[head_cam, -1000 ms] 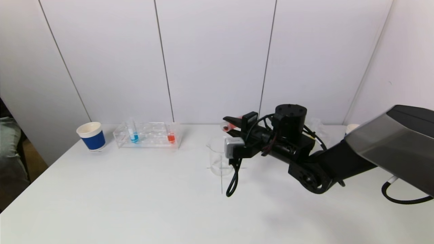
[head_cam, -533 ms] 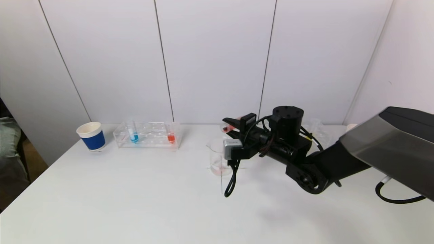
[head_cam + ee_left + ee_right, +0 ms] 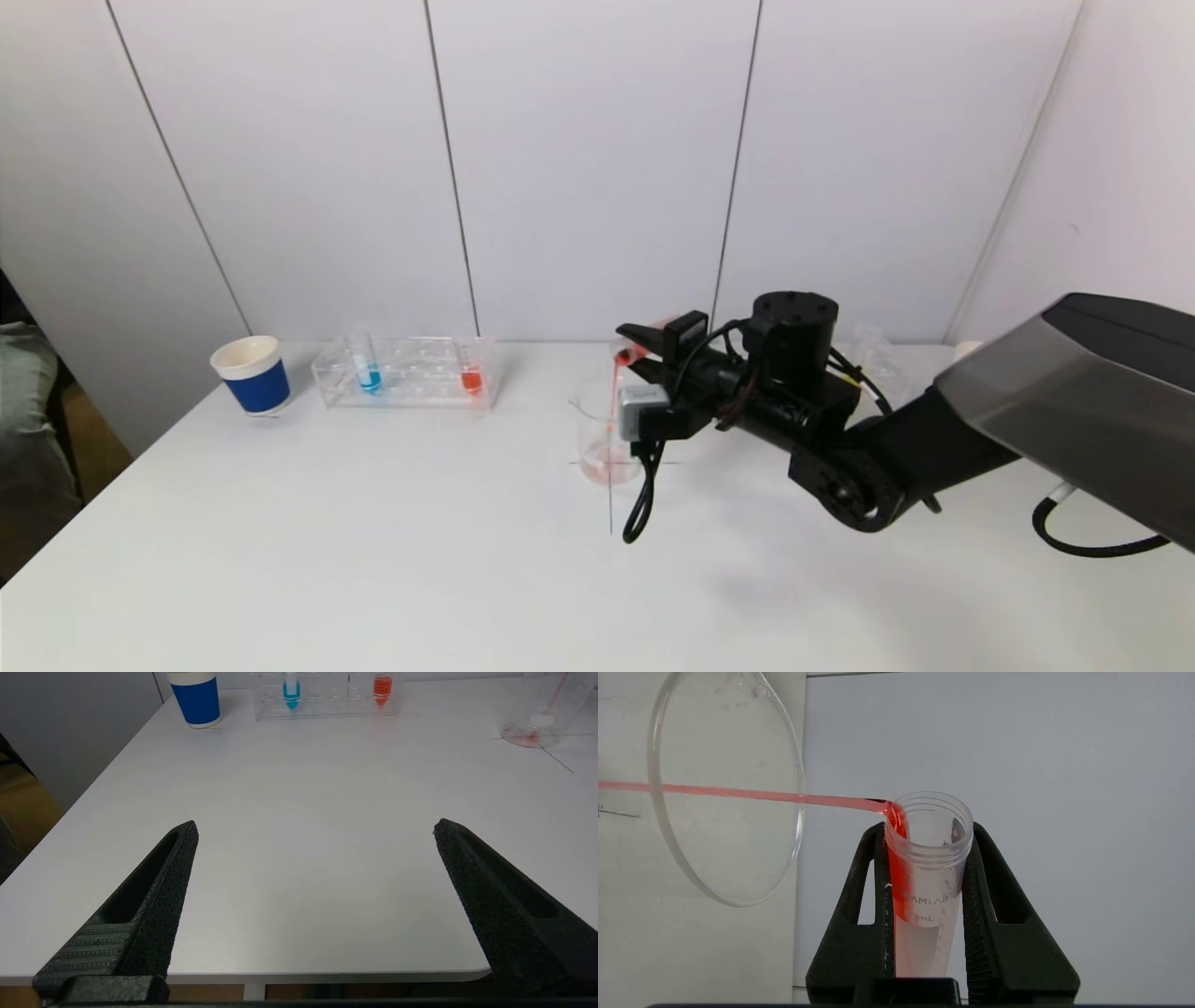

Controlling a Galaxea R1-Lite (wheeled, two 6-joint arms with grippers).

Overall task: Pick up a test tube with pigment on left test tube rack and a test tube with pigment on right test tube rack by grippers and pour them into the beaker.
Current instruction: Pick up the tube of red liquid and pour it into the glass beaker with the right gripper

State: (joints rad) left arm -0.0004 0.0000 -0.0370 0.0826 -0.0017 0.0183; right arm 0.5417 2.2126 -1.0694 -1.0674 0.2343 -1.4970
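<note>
Right gripper (image 3: 644, 347) clamps tube (image 3: 924, 877), pouring red into beaker (image 3: 605, 439) mid-frame; left gripper (image 3: 315, 830) wide, left-rack tubes (image 3: 369, 373) remain.

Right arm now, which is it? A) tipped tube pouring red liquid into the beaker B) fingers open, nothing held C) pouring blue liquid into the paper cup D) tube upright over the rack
A: the right gripper is shut on the test tube, tipped so a red stream falls into the beaker.
</note>
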